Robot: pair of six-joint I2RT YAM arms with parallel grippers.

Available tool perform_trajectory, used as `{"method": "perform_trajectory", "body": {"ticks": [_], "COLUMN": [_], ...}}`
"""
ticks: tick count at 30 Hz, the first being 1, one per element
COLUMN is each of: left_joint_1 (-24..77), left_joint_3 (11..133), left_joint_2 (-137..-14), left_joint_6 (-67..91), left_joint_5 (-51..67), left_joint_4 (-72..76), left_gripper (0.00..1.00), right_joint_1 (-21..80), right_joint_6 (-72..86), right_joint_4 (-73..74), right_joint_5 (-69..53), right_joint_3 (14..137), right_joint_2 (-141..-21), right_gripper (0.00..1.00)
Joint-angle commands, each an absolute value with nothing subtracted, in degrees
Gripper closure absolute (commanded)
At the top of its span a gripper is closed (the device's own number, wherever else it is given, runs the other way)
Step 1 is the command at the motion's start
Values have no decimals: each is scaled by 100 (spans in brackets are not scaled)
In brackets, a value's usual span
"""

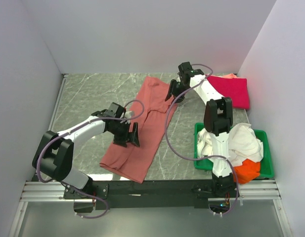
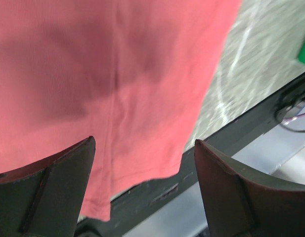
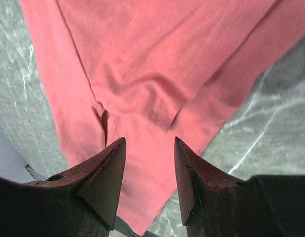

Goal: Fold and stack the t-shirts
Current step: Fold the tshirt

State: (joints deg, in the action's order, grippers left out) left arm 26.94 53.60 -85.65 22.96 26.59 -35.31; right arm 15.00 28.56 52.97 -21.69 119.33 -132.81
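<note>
Salmon-red shirt: laid out as a long strip down the middle of the desk, near hem hanging a bit over the front edge. Looks about halfway folded to me.
Left jaws: spread wide with nothing between them, over the shirt's left edge toward the near end.
Right jaws: also apart and empty, over the far right side of the shirt, by a rumpled bit.
Why like that: my guess is one arm per end, so they can grab both and fold it over.
Crimson-pink shirt: folded already, parked in the far right corner — probably the stack spot.
Green tray: near right, holding the white shirt and orange shirt, both bunched up and not yet folded.
Desk: dark green marbled top, slightly glossy.
Room: plain pale walls on three sides — nothing else around.
</note>
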Motion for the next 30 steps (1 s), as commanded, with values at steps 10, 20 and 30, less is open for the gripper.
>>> {"method": "perform_trajectory", "body": {"ticks": [10, 20, 30], "left_joint_1": [2760, 3155, 3665], "left_joint_3": [4729, 4614, 5572], "left_joint_2": [-8640, -9473, -10037], "left_joint_6": [2584, 2707, 2540], "left_joint_5": [2847, 3470, 3762], "left_joint_4": [-3657, -3208, -3243], "left_gripper": [13, 13, 13], "right_joint_1": [1793, 1749, 1529], "right_joint_6": [3146, 3243, 3183], "right_joint_4": [5071, 5598, 5678], "right_joint_5": [-1890, -1503, -1633], "right_joint_3": [11180, 11452, 11978], "right_joint_2": [-13086, -13763, -14229], "right_gripper": [51, 55, 54]}}
